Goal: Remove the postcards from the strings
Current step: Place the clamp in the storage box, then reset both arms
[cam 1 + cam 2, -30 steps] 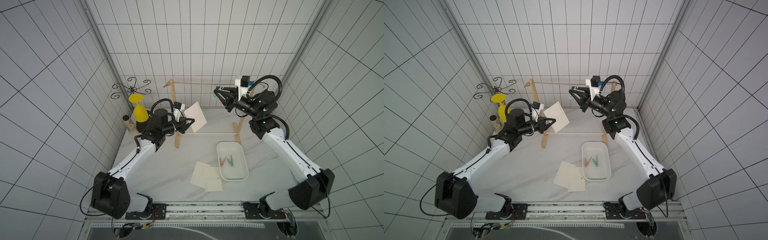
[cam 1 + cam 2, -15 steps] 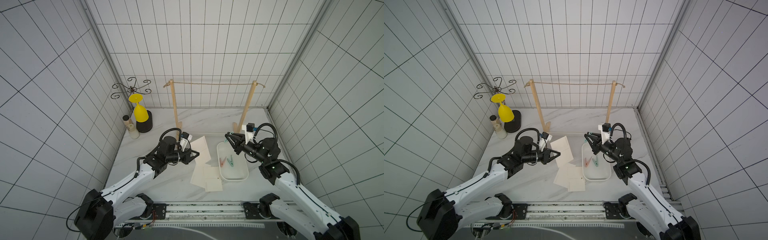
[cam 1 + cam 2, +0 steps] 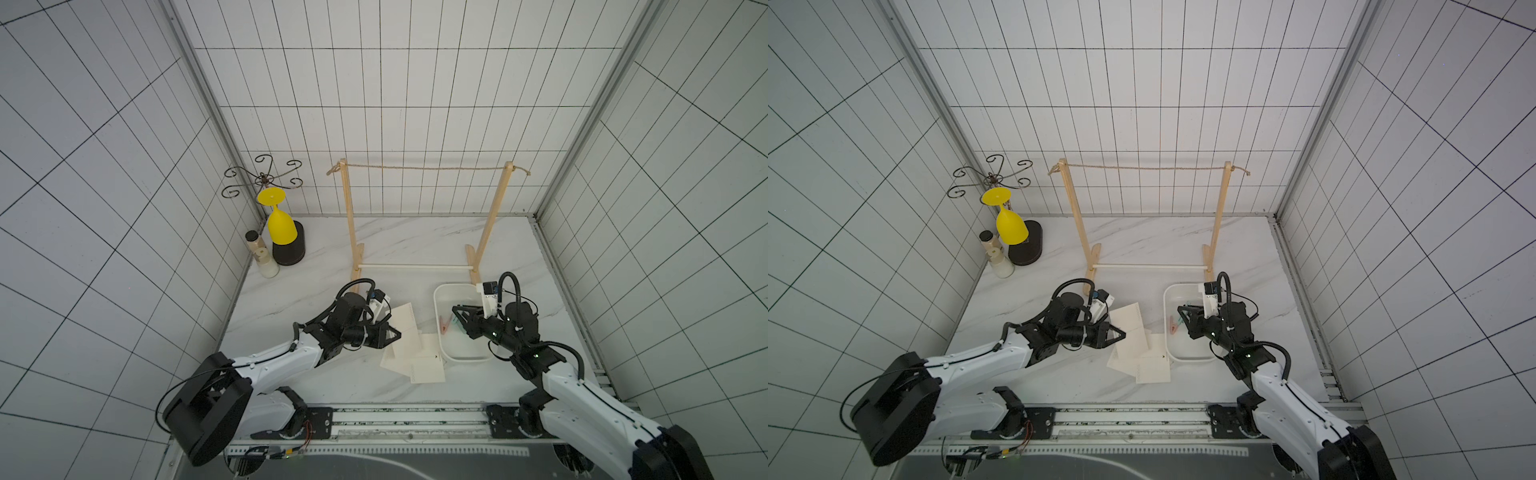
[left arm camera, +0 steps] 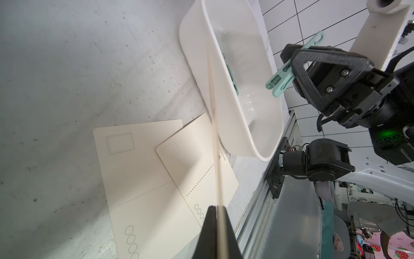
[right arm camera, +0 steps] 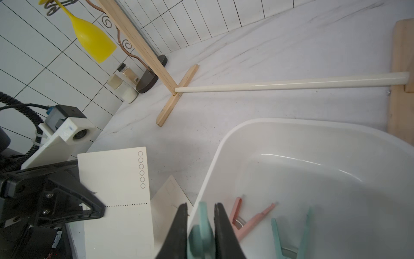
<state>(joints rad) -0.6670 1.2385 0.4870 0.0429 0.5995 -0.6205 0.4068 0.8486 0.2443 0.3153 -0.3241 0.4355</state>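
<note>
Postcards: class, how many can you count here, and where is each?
3. One postcard is pinched in the left gripper, above the others. A second and third lie overlapping on the table beside the white tray. None hangs on the string; none looks hidden.

Two white and black robot arms.
The left arm (image 3: pixel 274 363) and right arm (image 3: pixel 582 399) have white shells and black joints, and each ends in a big round black shoulder (image 3: pixel 203 419). A curly black cable (image 5: pixel 31 115) runs by a white camera block (image 5: pixel 65 132) on each wrist. The block has one round dark lens (image 5: pixel 79 134). The left gripper (image 3: pixel 399 334) and right gripper (image 3: pixel 454 309) have black fingers (image 4: pixel 331 55) shaped like hollow triangles, held on with small silver screws (image 4: pixel 329 89). A green light (image 4: pixel 385 134) glows on the right arm.
</note>
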